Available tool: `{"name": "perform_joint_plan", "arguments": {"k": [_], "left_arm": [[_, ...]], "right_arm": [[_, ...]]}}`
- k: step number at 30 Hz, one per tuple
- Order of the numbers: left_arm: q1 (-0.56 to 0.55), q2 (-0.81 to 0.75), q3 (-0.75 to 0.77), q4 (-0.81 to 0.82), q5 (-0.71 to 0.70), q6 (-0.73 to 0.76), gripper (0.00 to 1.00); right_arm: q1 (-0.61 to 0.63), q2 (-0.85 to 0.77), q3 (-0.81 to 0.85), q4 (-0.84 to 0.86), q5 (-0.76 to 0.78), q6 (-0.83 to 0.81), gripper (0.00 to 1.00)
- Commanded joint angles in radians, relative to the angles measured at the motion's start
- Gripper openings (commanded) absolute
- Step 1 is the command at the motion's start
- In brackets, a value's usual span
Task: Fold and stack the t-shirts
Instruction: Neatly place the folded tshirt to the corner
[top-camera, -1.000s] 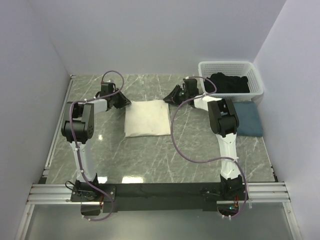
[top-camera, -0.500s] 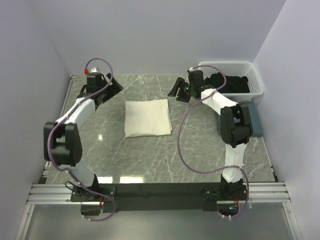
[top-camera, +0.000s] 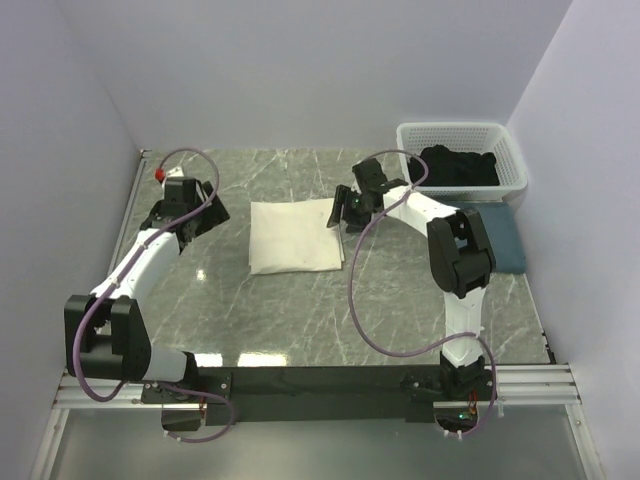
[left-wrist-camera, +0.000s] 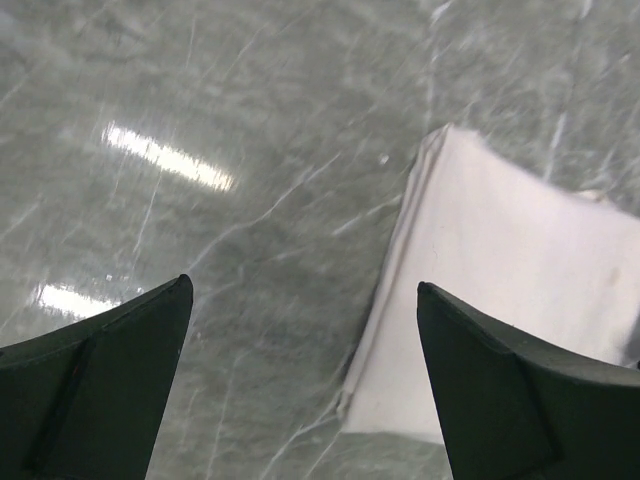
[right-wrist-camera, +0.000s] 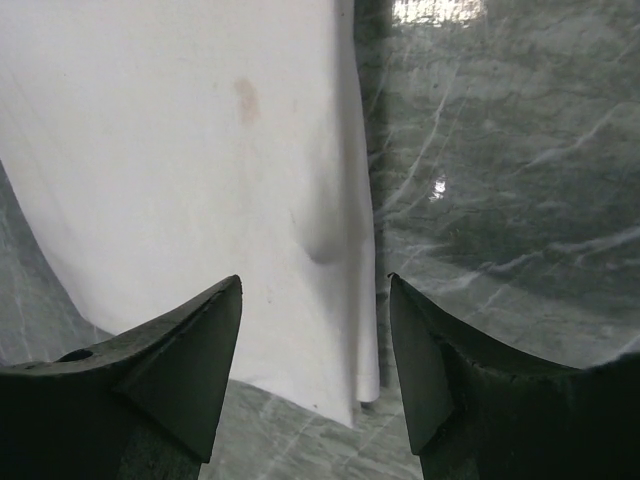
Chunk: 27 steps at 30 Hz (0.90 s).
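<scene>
The folded cream-white t-shirt lies flat as a neat rectangle on the marble table, just toward 12 o'clock from the table's middle. The left gripper hangs at the shirt's 9 o'clock side, near it but apart from it. In the left wrist view its fingers are spread wide with marble and part of the shirt's layered edge between them, so this pincer is released and grasps nothing. The right gripper sits at the shirt's 2 o'clock corner. Its own camera shows the fingers parted above the cloth's right-hand edge, also released, with no fabric pinched. A faint brownish spot marks the cream cloth there. At the table's 2 o'clock corner stands the white lattice basket with the black t-shirt bunched inside. The slate-blue t-shirt lies folded on the table at the basket's 6 o'clock side, partly hidden by the right arm.
</scene>
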Motion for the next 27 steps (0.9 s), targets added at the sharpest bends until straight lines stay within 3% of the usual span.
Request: {"name": "perform_joint_plan", "arguments": {"k": [1,11,18,21,27], "left_arm": [[0.0,-0.038,-0.055,0.03,-0.016,0.024,1.0],[0.0,-0.01,-0.046,0.046,0.006,0.025,0.99],[0.0,-0.002,-0.035,0.046,0.017,0.025,0.98],[0.0,-0.001,-0.034,0.044,0.018,0.025,0.97],[0.0,-0.004,-0.037,0.043,0.027,0.025,0.97]], "right_arm": [[0.021,0.032,0.006,0.011,0.012,0.01,0.67],[0.084,0.111,0.067,-0.047,0.072,0.021,0.67],[0.118,0.17,0.126,-0.138,0.129,0.01,0.59],[0.12,0.179,0.132,-0.159,0.17,0.0,0.49],[0.118,0.197,0.143,-0.187,0.187,-0.033,0.19]]}}
